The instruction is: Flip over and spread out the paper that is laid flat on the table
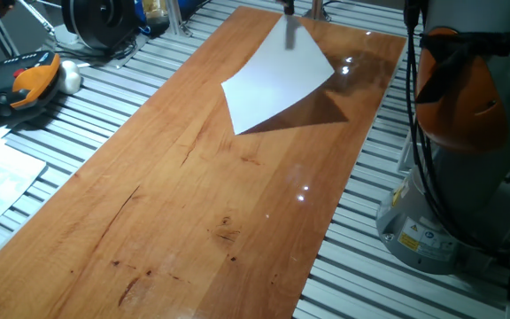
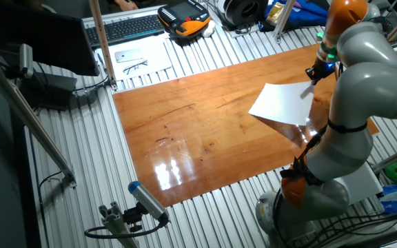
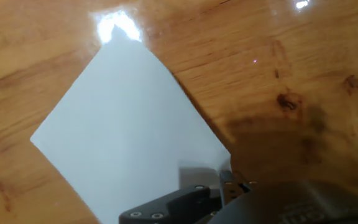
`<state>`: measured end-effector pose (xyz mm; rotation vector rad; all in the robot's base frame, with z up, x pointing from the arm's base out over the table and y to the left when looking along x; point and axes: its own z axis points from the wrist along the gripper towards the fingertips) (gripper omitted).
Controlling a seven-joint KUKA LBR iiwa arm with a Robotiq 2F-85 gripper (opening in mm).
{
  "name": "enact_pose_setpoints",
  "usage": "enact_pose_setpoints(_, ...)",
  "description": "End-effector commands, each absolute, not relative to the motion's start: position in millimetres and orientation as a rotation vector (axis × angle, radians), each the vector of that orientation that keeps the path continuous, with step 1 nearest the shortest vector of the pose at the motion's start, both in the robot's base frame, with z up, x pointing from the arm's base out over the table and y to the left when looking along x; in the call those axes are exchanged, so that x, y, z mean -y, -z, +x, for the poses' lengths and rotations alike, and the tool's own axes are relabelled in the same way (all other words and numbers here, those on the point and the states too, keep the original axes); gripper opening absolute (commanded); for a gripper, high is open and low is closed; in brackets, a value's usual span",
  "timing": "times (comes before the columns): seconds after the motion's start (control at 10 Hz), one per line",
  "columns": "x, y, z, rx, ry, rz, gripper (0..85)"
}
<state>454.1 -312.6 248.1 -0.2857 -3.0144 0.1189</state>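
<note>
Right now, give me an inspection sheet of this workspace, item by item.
Surface: table, glossy reddish wood with grain marks and glare spots; it rests on a grey slatted metal surface.
Job's things: paper, white, blank face showing, raised by one corner, casting a shadow on the wood.
Clutter: nothing seen on the table.
Grippers: gripper shut on the paper's corner.
Cables: black cables run down the arm's base.
Surroundings: orange and black handset, keyboard, printed sheet with spectacles, all off the table.
</note>
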Motion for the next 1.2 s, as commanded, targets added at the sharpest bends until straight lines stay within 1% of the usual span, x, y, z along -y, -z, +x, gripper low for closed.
enact_pose_setpoints(0.0,316,-257,451,3.017,-0.148,-0.283,0.0)
enact_pose_setpoints(0.3,323,-287,429,3.021,-0.198,-0.310,0.0)
enact_pose_setpoints(0.7,326,-307,407,3.033,-0.197,-0.375,0.0)
enact_pose_setpoints(0.9,336,-319,396,3.051,-0.219,-0.403,0.0)
enact_pose_setpoints(1.1,343,-325,390,3.064,-0.260,-0.395,0.0)
